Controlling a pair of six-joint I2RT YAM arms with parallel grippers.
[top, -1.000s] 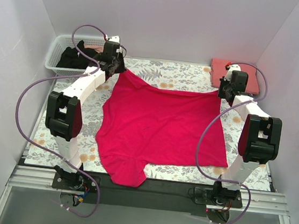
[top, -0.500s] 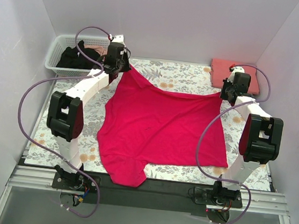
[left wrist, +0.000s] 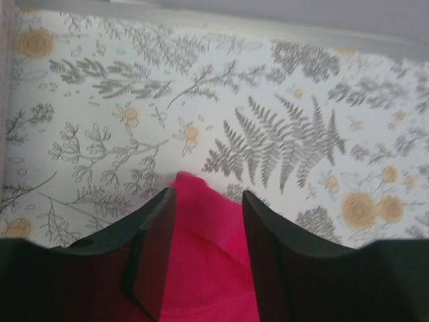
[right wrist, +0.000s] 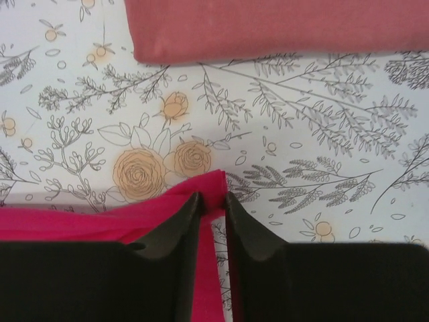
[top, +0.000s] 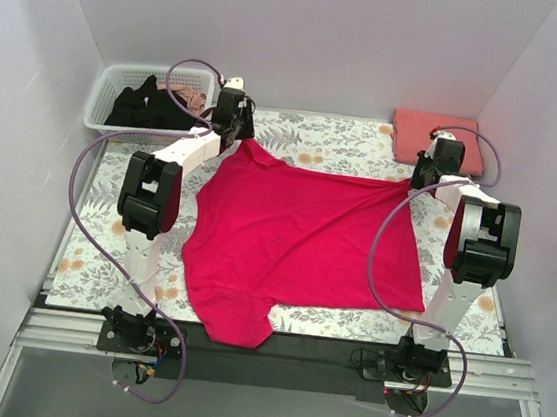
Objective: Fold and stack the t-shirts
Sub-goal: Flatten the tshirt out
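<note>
**Location.** The crimson-magenta t-shirt lies spread at the centre of the floral cloth. One far corner points to 11 o'clock and the other to 1 o'clock. A loose lobe overhangs the near edge at 7 o'clock. The salmon-pink t-shirt sits folded at 1 o'clock. The black t-shirt rests in the white lattice basket at 10 o'clock.

**Pincers.** The left gripper stands spread, and the 11 o'clock corner lies loose between its jaws. The right gripper shows only a narrow gap over the 1 o'clock corner. Whether it pinches the hem cannot be told.

**Handling.**
- The fabric is judged light, limp and thin. It holds no shape and drapes from any held point.
- It likely drags and wrinkles on the printed cloth rather than sliding cleanly.
- It is not fragile.

**Grasp points.**
- Take hold at hems and corners, where doubled seams give the jaws more bite.
- Lift paired corners together to keep each fold edge straight.
- Avoid mid-panel pinches, which risk catching the floral cloth beneath.
</note>
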